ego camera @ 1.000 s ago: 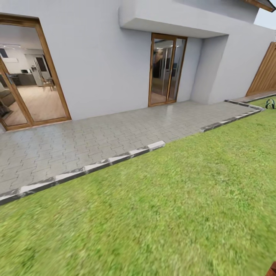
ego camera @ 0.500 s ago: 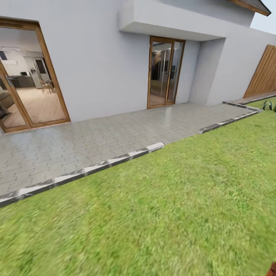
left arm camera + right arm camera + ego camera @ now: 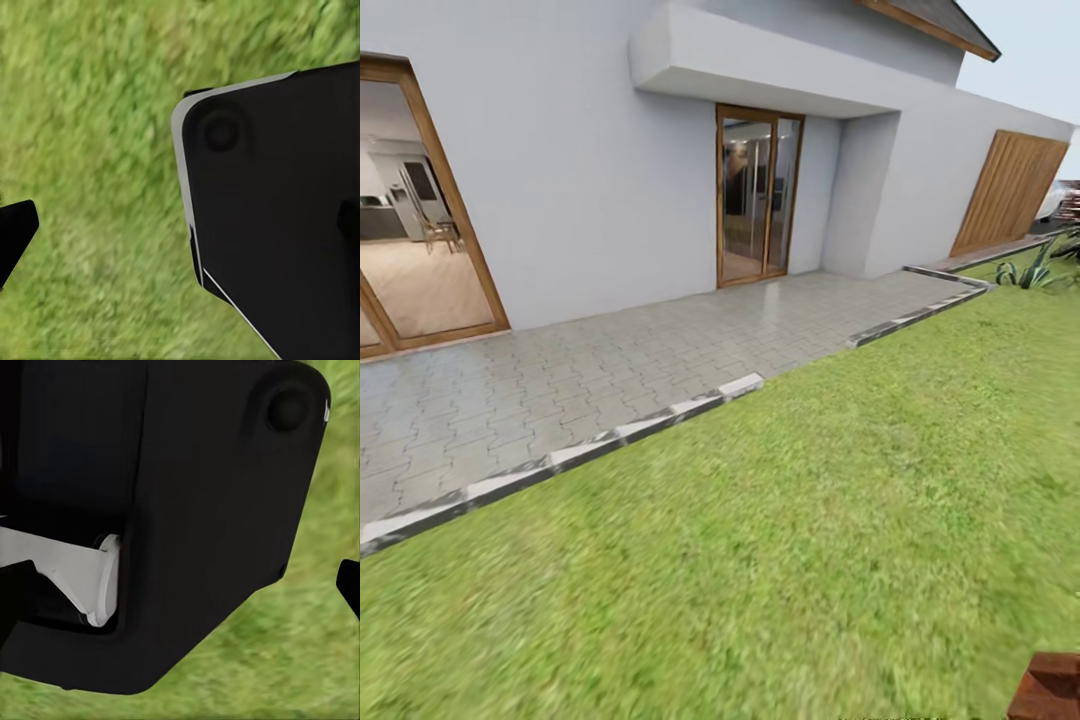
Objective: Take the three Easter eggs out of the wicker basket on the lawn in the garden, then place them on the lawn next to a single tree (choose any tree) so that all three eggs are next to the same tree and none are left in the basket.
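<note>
Across the head view: mottled green lawn [image 3: 840, 520], bordered by a grey-white kerb [image 3: 610, 445] and a paved patio [image 3: 560, 370] before a pale grey house wall [image 3: 590, 170] with wood-framed glass doors [image 3: 758, 195]. Far right: wooden fence [image 3: 1010, 190] and a spiky plant [image 3: 1032, 270]. Bottom right corner: reddish-brown object [image 3: 1050, 688], unidentifiable. No legible writing anywhere. Wrist views: blurred grass behind dark robot housing; jaws' opening on either arm impossible to tell.
</note>
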Controlling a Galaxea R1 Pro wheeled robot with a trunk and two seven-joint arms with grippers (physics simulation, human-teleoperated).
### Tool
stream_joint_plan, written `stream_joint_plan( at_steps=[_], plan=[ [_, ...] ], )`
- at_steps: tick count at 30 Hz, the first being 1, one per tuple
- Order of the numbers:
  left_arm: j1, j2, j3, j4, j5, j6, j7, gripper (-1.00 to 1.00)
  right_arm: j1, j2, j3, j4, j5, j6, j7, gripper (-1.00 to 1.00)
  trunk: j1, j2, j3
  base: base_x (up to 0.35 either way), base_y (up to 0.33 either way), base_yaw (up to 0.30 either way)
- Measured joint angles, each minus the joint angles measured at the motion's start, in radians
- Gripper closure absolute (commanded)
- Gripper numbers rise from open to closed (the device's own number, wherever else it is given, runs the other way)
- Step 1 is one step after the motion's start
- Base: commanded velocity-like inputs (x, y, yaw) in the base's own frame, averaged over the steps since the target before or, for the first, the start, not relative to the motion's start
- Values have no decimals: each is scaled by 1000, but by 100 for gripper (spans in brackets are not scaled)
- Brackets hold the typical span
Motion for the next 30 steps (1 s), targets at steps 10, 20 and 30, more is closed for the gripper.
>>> stream_joint_plan(
  at_steps=[10,20,30],
  plan=[
    [0,0,0,0,0,0,0,-100,0,0,0,0,0,0,0,-100,0,0,12,0,0,-213],
    [0,0,0,0,0,0,0,-100,0,0,0,0,0,0,0,-100,0,0,24,0,0,-213],
    [0,0,0,0,0,0,0,-100,0,0,0,0,0,-1,0,-100,0,0,36,0,0,-210]
  ],
)
